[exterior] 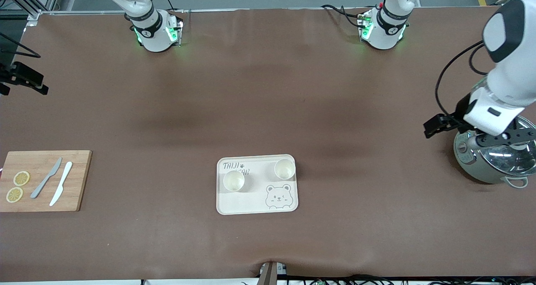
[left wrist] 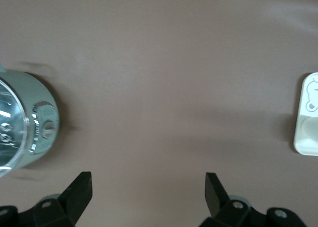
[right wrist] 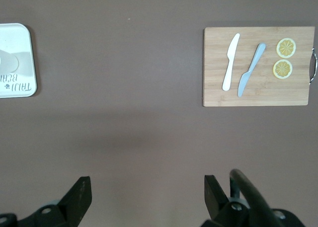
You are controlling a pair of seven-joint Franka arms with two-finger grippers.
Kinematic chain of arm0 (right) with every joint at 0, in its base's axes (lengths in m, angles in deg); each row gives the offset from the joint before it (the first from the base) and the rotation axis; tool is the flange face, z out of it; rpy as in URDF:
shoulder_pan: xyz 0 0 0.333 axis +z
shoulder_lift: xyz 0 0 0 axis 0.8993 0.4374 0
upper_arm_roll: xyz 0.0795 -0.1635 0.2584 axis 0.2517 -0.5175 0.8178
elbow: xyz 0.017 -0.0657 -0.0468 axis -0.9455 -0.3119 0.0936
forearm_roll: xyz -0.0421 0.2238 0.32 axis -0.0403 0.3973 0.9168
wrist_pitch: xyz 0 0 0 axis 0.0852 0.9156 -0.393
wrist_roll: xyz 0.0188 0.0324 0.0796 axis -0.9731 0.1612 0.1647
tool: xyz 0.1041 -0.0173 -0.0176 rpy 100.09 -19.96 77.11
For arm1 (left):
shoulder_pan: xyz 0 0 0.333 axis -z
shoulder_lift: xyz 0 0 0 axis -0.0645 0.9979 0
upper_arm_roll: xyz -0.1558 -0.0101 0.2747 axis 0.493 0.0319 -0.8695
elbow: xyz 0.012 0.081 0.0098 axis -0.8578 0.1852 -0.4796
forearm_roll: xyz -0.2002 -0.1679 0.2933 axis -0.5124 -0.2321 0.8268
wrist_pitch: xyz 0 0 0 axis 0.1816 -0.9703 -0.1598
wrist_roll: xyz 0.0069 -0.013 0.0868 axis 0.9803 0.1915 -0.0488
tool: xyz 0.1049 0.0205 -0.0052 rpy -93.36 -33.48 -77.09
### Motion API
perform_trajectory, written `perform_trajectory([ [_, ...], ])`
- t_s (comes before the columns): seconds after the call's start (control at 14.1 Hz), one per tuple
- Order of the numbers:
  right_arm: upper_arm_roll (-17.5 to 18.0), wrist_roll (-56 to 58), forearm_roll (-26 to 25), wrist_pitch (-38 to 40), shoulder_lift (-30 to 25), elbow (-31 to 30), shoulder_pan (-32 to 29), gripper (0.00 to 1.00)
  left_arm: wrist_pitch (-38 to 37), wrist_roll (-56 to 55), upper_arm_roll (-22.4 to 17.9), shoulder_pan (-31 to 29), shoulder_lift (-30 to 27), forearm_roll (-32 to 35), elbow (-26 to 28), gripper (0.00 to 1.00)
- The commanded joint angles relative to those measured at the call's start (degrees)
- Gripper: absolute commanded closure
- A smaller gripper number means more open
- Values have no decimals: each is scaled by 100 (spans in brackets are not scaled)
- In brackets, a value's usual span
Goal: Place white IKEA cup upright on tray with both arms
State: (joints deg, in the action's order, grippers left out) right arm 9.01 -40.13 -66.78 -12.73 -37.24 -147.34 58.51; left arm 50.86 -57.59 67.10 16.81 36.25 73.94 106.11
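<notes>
Already we see two white cups [exterior: 233, 181] upright on tray [exterior: 234, 205], mid desk. Left tool [left wrist: 149, 187] spread open over table beside pot [exterior: 494, 159]; right tool [right wrist: 148, 189] open too, both clear, likely done.

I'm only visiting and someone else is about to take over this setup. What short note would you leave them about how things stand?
Left gripper: open, empty, over the table beside the pale green pot at the left arm's end.
Right gripper: open, empty, over bare table beyond the cutting board.
Two white cups stand upright on the tray.
Done: cups placed, it seems.
Left: apparently nothing.
</notes>
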Motion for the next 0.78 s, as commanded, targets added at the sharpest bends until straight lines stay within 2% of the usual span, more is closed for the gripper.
perform_trajectory([
  [0.0, 18, 98, -104, 98, -62, 67, -68, 0, -172, 477, 66, -273, -251, 98, 97, 0],
  [0.21, 35, 98, -104, 90, -53, 59, -33, 0, -182, 785, 48, -432, -348, 106, 53, 0],
  [0.71, 35, 98, -113, 72, -53, 85, -68, 0, -797, 1015, 31, -467, -85, 80, -984, 0],
])
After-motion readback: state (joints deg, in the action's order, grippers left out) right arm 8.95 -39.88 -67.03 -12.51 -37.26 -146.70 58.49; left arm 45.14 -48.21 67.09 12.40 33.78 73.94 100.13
